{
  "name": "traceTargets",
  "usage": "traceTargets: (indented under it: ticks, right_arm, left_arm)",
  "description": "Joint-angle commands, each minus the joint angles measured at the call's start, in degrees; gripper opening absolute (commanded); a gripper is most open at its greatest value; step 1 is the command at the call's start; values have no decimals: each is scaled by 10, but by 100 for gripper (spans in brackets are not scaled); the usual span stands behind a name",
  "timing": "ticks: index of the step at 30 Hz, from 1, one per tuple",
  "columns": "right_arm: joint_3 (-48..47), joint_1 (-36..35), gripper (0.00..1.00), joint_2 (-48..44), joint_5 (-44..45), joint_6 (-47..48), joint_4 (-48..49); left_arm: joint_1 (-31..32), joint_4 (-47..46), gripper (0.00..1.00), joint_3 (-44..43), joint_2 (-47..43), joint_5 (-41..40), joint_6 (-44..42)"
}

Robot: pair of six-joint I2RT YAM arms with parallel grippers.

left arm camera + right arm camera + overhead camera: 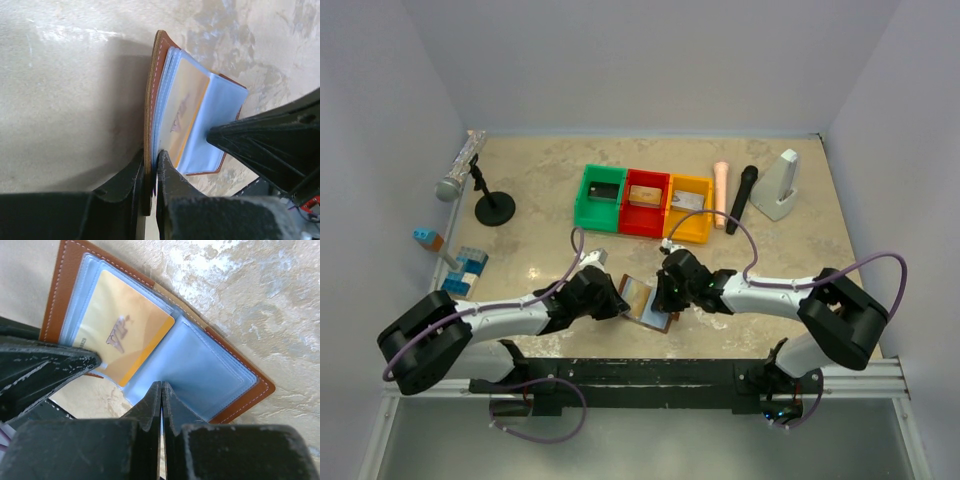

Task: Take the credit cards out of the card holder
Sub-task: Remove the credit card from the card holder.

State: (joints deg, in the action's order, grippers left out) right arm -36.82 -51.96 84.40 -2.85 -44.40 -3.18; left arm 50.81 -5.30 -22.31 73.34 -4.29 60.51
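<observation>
Brown leather-like bifold card holder (pixel 210 365) – lying open on the mottled beige table (pixel 540 170), near the front edge, between the two arms. Grey-blue pocket leaves fanned upward.

Left gripper (pixel 151 172) – pinching the brown cover at its near edge, one finger on each side of the leather. The cover stands up nearly on edge in the left wrist view.

Right gripper (pixel 161 390) – fingers pressed together, tips at the near edge of a grey-blue leaf. Cannot tell whether a sliver of leaf is caught between them.

Tan-gold credit card (pixel 120 325) – inside a translucent pocket on the side the left gripper holds. Not gripped by either arm. No other card visible in the holder.

Green plastic bin (pixel 588 212), red plastic bin (pixel 642 228) and yellow plastic bin (pixel 692 232) – in a row farther back, well apart from the holder.

Step in hand, as judged: exposing and pulling the tan-gold card.

- Keep the right gripper firm and low so the holder cannot slide or fold shut.
- The left fingers would need to part, then close on the card itself, not on the sleeve.
- Pocket mouth is not plain from here; find the card's free edge first.
- Draw straight along the pocket. A skewed pull is likely to jam a corner or drag the holder.
</observation>
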Motion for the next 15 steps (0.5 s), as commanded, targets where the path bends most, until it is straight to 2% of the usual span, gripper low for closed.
traceTargets:
  ticks: [1,5,8,15]
  right_arm:
    - [30,4,0,23,24,-6,-33]
    - [35,5,0,21,25,-7,-36]
    - [33,6,0,21,27,-2,-42]
    - [25,6,0,21,27,12,-60]
  left_arm:
    - [-48,63,0,60,80,-20,17]
    - [-64,22,1,64,114,5,15]
    - [-68,20,6,60,117,6,8]
    - [-72,49,39,59,69,0,-13]
